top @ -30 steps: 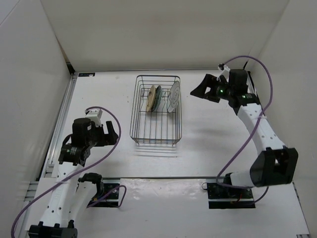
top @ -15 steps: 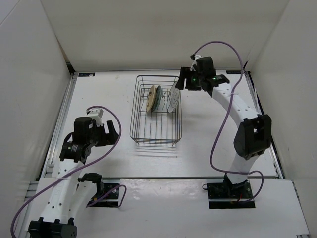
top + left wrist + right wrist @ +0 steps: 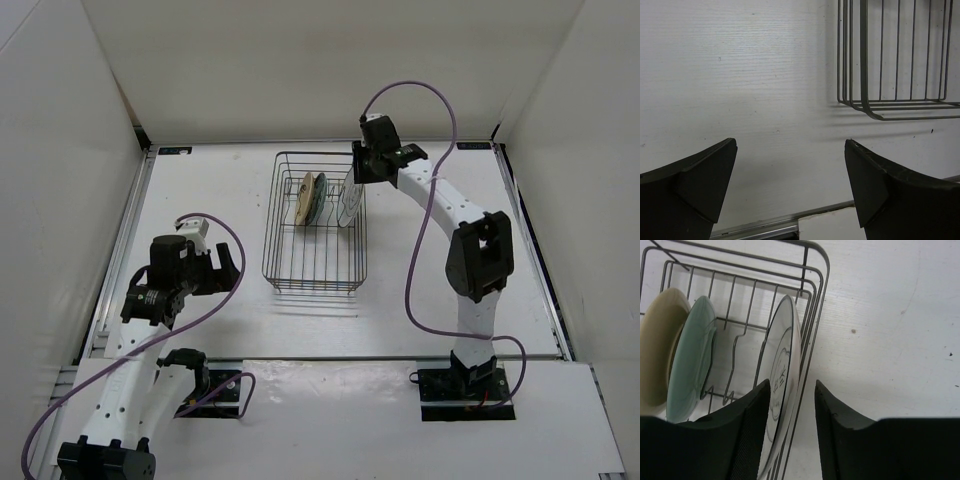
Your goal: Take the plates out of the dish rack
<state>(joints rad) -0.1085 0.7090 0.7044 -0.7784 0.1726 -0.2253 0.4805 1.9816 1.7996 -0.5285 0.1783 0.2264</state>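
Note:
The dish rack [image 3: 315, 225] stands at the table's middle back. In it stand on edge the tan plate [image 3: 304, 198], the teal plate [image 3: 317, 197] and the white ringed plate [image 3: 350, 196], which leans on the right wall. My right gripper [image 3: 362, 166] is over that wall. In the right wrist view the gripper [image 3: 792, 385] is open. It straddles the white plate's [image 3: 777, 367] rim and the rack wire [image 3: 823, 295], with the teal [image 3: 690, 360] and tan [image 3: 657, 340] plates to the left. My left gripper [image 3: 225, 268] is open and empty left of the rack; it [image 3: 790, 145] faces the rack's corner [image 3: 863, 50].
White walls close in the table at the left, back and right. A metal rail [image 3: 122, 255] runs along the left edge. Purple cables loop above both arms. The arm bases [image 3: 470, 385] sit on the near edge.
My right arm has swung left from the far right corner to the rack, and its gripper now sits over the white plate. The left arm has hardly moved.

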